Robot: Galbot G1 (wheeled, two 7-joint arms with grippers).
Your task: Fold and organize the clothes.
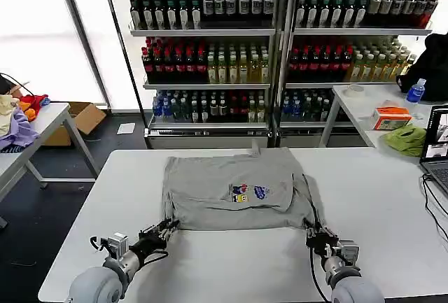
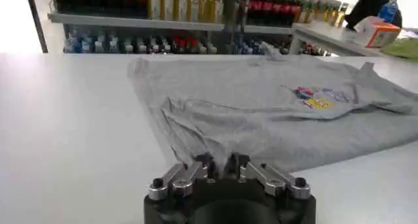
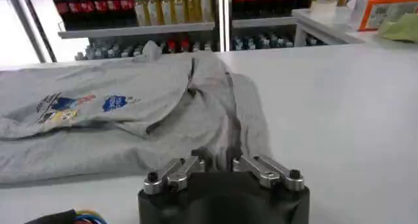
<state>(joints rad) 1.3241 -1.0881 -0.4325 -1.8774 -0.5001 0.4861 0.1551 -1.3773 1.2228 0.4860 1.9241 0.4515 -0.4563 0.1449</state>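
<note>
A light grey shirt (image 1: 234, 187) lies in the middle of my white counter (image 1: 378, 212), chest print up, and I judge the fold only partly made: the sleeves and sides look tucked in so the cloth forms a rough rectangle, with one loose flap bunched along its right edge, but the lengthwise fold and the tidying still look left to do. My left tool (image 1: 166, 228) sits at the near left corner of the shirt, and my right tool (image 1: 313, 234) sits at the near right corner, each low on the counter. In the left wrist view the left tool (image 2: 222, 164) has its fingers drawn close together, with the shirt's (image 2: 274, 114) near hem gathered right at the tips, so I take it to be pinching the cloth there. In the right wrist view the right tool (image 3: 219, 160) is likewise nearly together on the shirt's (image 3: 130, 114) near edge. Both corners seem gripped, ready for a short pull to straighten the shirt.
</note>
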